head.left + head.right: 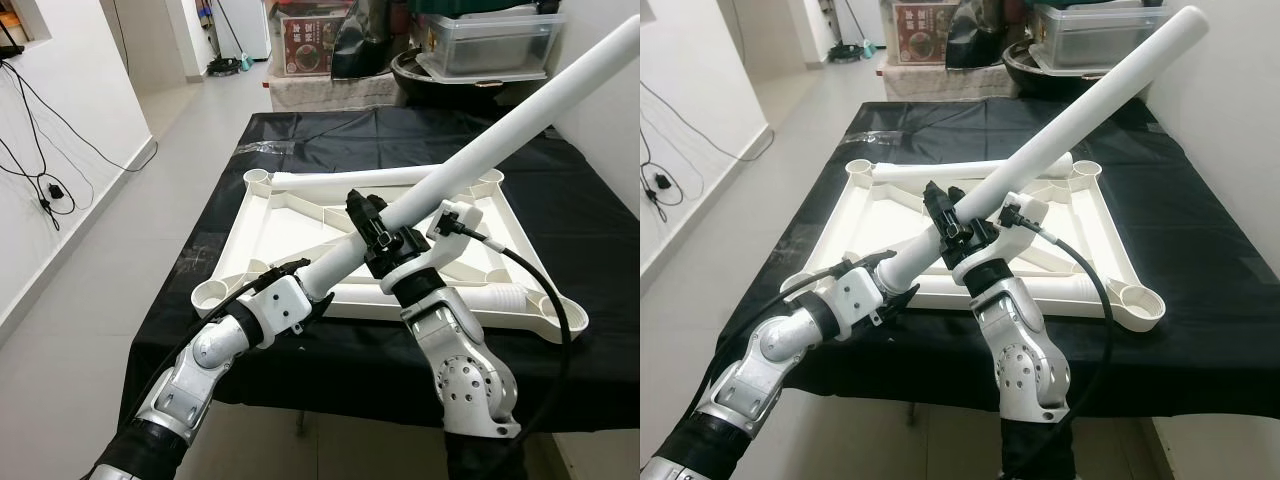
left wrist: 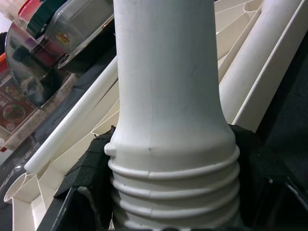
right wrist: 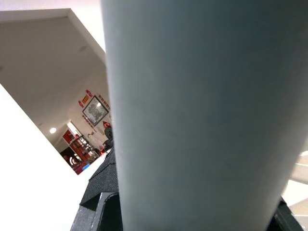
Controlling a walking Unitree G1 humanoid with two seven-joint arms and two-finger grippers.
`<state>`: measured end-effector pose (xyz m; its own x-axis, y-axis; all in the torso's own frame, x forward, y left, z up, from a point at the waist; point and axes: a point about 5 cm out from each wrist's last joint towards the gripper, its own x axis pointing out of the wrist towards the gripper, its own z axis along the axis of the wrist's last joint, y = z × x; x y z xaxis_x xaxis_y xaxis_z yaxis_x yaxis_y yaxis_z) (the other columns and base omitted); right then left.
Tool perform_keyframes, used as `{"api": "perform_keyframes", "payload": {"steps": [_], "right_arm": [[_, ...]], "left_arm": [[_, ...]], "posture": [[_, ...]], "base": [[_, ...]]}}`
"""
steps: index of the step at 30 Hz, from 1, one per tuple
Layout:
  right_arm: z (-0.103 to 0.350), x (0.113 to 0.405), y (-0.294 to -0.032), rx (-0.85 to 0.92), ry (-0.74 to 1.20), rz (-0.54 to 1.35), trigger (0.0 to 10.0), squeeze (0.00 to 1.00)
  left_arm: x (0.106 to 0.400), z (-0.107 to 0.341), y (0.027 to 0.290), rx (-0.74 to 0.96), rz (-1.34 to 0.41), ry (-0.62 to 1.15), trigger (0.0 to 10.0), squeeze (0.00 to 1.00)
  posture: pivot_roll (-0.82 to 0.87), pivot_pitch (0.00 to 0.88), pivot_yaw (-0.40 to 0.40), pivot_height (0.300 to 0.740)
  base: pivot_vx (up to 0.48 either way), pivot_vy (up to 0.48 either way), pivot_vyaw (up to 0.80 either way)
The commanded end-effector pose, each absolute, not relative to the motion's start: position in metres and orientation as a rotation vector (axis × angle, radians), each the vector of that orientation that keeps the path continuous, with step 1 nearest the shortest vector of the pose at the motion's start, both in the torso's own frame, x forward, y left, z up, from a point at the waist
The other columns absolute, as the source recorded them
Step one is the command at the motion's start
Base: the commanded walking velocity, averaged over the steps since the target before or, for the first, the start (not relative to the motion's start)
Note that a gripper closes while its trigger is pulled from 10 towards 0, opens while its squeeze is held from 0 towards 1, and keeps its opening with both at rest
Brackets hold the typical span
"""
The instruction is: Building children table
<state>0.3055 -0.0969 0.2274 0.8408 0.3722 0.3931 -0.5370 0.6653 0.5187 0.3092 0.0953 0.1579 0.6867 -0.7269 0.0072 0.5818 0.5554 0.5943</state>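
Both grippers clamp one long white table leg, held slanting above the near edge of the black-covered table: the left gripper grips its threaded lower end and the right gripper closes around it a little higher. Beneath it the white tabletop lies upside down on the cloth, with another leg resting along its far edge.

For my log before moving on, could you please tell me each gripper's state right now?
Left gripper: closed on the long white plastic table leg, at its threaded end.
Right gripper: closed on the same leg, mid-shaft.
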Motion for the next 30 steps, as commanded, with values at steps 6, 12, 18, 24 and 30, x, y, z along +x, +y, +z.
{"api": "perform_keyframes", "payload": {"steps": [6,12,18,24,30], "right_arm": [[0.225,0.303,-0.084,0.662,-0.239,0.580,0.0,0.00],[0.228,0.304,-0.085,0.664,-0.246,0.580,0.0,0.00],[0.232,0.307,-0.089,0.657,-0.265,0.566,0.0,0.00],[0.234,0.313,-0.104,0.614,-0.287,0.483,10.0,0.00],[0.232,0.320,-0.132,0.472,-0.326,0.291,10.0,0.00]], "left_arm": [[0.306,0.142,0.098,0.590,-0.826,-0.159,10.0,0.00],[0.308,0.140,0.103,0.592,-0.819,-0.138,10.0,1.00],[0.309,0.136,0.113,0.650,-0.814,-0.103,10.0,0.00],[0.307,0.131,0.123,0.627,-0.738,-0.083,10.0,0.00],[0.302,0.131,0.135,0.501,-0.559,-0.093,10.0,0.00]], "posture": [[0.01,0.027,0.037,0.740],[0.01,0.023,0.035,0.740],[0.01,0.020,0.035,0.740],[0.01,0.017,0.035,0.740],[0.02,0.020,0.027,0.740]], "base": [[0.000,0.000,0.00],[0.000,0.000,0.00],[0.000,0.000,0.00],[0.000,0.000,0.00],[0.000,0.000,0.00]]}}
